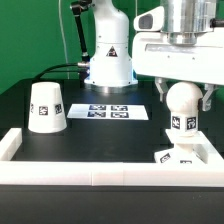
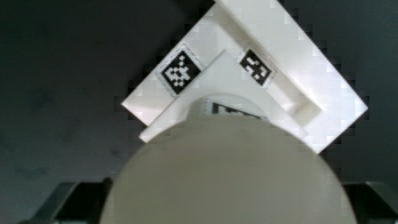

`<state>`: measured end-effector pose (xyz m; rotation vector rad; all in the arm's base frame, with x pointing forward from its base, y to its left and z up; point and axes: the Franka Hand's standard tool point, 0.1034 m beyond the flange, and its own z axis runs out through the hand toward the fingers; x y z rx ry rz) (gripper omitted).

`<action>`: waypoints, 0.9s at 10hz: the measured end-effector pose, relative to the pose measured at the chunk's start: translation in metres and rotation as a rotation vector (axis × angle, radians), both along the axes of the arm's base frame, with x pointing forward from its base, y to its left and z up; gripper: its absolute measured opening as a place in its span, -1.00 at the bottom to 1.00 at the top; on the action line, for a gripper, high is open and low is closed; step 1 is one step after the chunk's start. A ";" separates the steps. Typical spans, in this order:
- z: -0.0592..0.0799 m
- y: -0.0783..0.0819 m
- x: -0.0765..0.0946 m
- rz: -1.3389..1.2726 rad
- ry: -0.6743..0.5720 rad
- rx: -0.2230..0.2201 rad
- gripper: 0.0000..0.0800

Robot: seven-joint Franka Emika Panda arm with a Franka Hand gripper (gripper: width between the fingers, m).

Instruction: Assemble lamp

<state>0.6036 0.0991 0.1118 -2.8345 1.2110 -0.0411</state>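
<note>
My gripper (image 1: 181, 97) is shut on the white ball-shaped bulb (image 1: 181, 107) and holds it upright just above the flat square base (image 1: 180, 156) at the exterior view's right front. In the wrist view the bulb (image 2: 222, 170) fills the lower part of the picture and hides most of my jaws; the base (image 2: 240, 70) with its two square tags lies right beyond it. I cannot tell whether the bulb's lower end touches the base. The cup-like shade (image 1: 46, 107) stands mouth down at the exterior view's left, apart from the gripper.
The marker board (image 1: 113, 111) lies flat at the middle of the black table. A long white border rail (image 1: 90, 172) runs along the front and up both sides. The arm's white pedestal (image 1: 108, 60) stands behind the board.
</note>
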 end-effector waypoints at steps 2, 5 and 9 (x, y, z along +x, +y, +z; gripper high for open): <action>0.000 0.001 -0.001 -0.140 0.010 0.022 0.45; -0.001 0.005 -0.001 -0.465 0.041 0.084 0.45; -0.002 0.004 0.002 -0.825 0.091 0.179 0.45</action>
